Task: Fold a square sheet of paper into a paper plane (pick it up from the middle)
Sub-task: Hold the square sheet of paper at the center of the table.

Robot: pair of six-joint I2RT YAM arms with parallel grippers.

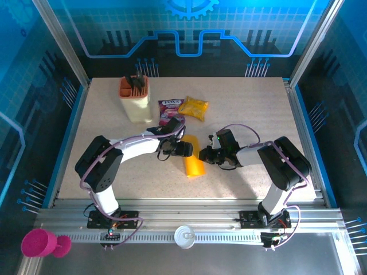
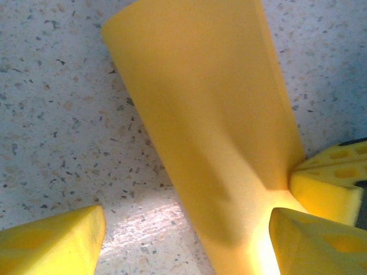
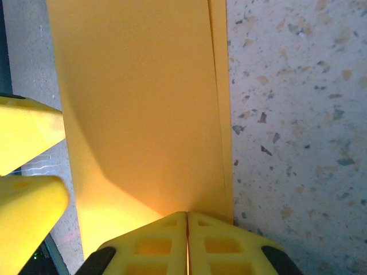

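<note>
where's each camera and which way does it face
Top external: above and behind the robot, looking down on the table; left arm and right arm reach the paper.
Left wrist: on the left arm, facing down at the paper; left gripper open.
Right wrist: on the right arm, facing down; right gripper shut on the paper's edge.
Both wrist views share the paper and table.

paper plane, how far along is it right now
Done: the square sheet of paper is already folded into a narrow strip with a layered edge. In hand: the right claw is shut on its edge, and the left claw stands open astride it. Left: no pointed nose or wings show yet, so the shaping folds likely remain.
</note>
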